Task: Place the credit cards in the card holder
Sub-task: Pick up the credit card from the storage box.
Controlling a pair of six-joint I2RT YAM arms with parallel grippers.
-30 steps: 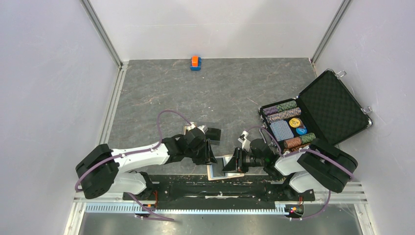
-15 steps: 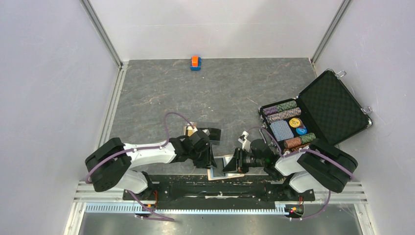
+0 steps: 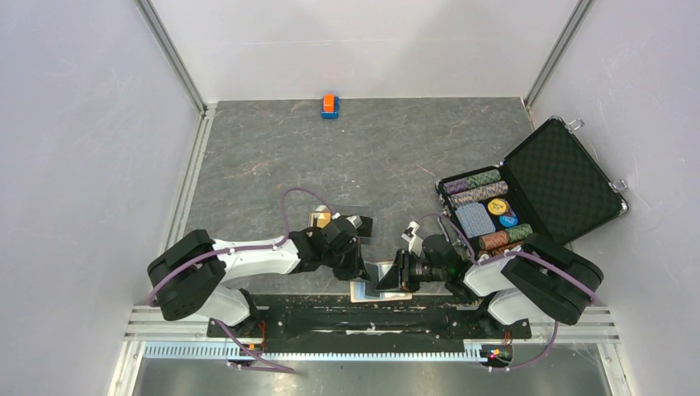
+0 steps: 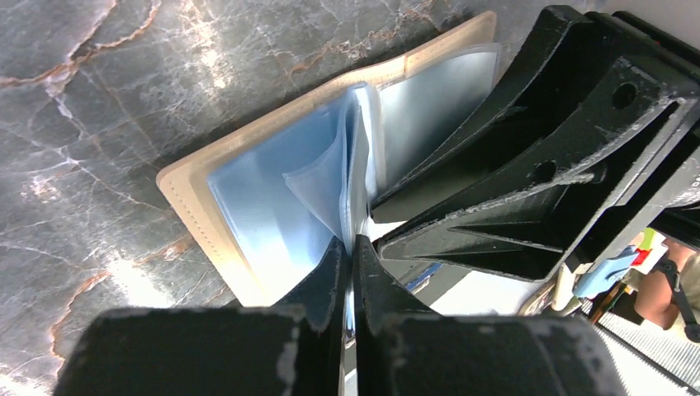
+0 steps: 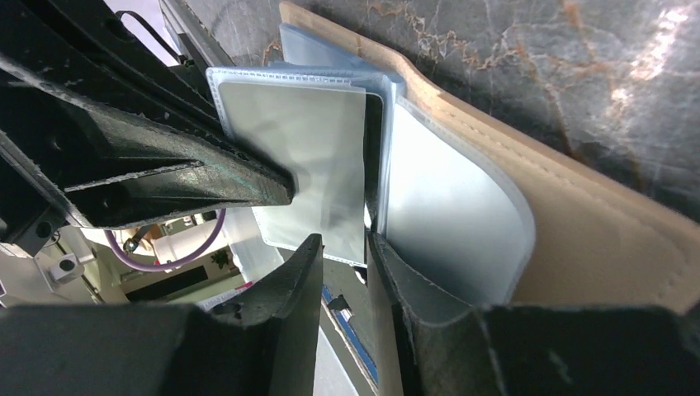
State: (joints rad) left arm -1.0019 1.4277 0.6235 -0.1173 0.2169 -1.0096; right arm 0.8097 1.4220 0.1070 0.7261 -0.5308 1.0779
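The card holder (image 4: 194, 202) lies open on the surface (image 3: 371, 148) at its near edge, between the two arms, with its tan cover down and its clear pockets fanned upward. The left gripper (image 4: 351, 256) is pinched shut on the near edge of one clear pocket (image 4: 318, 177), which curls up from the spine. The right gripper (image 5: 347, 264) comes in from the right with its fingers narrow around the edges of the other pockets. Whether it actually clamps them I cannot tell.

The credit cards (image 3: 323, 219) lie on the surface just beyond the left arm, apart from the holder, so none is in hand.

The step looks like opening one pocket to take a card. To do it well, the left gripper should lift only its single leaf, gently and away from the spine, so the mouth gapes without the holder being dragged. The right gripper should hold the remaining leaves down and steady. Too hard a pull could crease the thin plastic or slide the holder off the near edge.

Far right, an open black case (image 3: 561, 177) holds poker chips.
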